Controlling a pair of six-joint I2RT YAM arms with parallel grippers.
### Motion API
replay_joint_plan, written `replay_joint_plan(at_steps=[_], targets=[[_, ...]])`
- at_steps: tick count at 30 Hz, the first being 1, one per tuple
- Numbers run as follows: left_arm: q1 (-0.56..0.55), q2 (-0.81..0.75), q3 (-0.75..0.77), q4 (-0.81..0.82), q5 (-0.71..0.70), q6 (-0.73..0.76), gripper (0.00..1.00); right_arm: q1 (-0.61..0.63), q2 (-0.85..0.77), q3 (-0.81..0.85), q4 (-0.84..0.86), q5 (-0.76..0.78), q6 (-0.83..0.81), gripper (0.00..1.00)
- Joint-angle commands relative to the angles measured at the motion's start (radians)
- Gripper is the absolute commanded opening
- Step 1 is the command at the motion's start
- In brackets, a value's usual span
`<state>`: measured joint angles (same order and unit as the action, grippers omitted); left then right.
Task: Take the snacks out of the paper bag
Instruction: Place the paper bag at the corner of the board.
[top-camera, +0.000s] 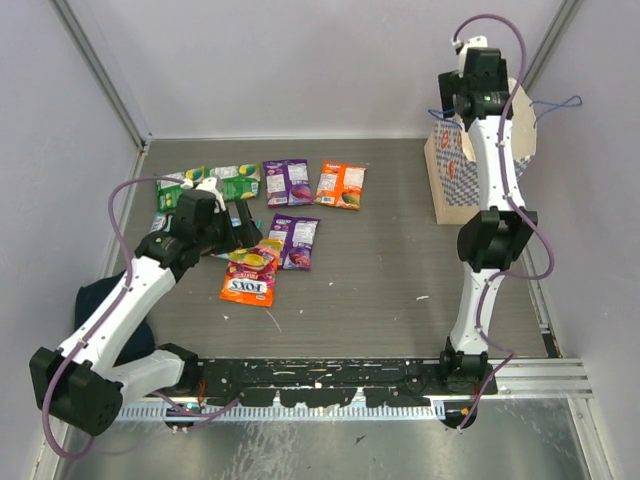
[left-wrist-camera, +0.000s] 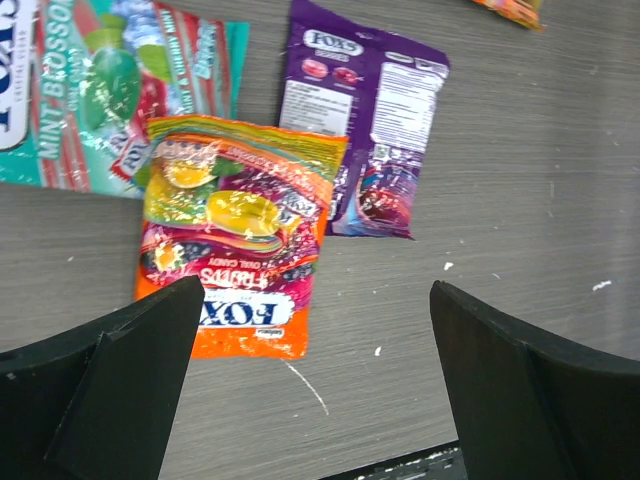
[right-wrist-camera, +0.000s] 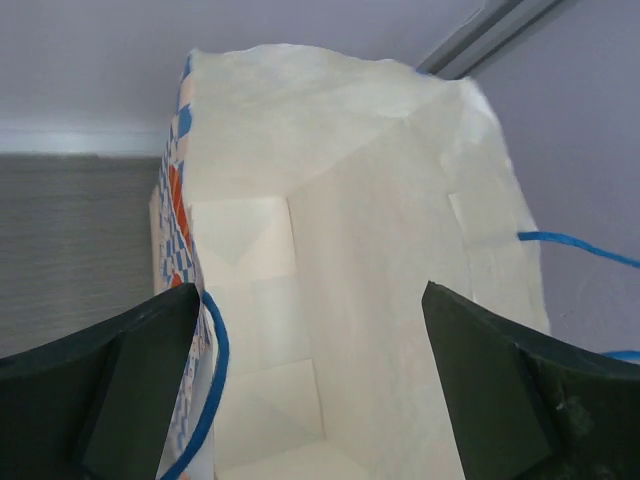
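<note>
Several snacks lie on the table's left half: green and teal packets, a purple packet, an orange packet, a second purple packet and an orange-red packet. My left gripper is open and empty, well above the orange-red packet, with the purple one and the teal one beyond. The paper bag stands at the back right. My right gripper is open and empty above its mouth. Only the cream inside shows, with no packet visible.
A dark blue cloth lies at the left edge by the left arm. Grey walls close the back and both sides. A metal rail runs along the front. The bag's blue cord handles hang by my right fingers.
</note>
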<state>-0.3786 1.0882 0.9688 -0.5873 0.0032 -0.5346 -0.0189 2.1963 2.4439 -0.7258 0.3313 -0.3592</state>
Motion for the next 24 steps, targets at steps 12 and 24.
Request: replay_joint_plan(at_steps=[12,24], targets=[[0.053,-0.078,-0.058,-0.031,-0.355,-0.021,0.98,0.226,-0.856,-0.712,0.474,-0.058,0.647,1.0],[0.052,-0.068,-0.3,0.17,-0.286,-0.012,0.93,0.685,-0.814,-1.278,0.801,-0.251,0.829,0.94]])
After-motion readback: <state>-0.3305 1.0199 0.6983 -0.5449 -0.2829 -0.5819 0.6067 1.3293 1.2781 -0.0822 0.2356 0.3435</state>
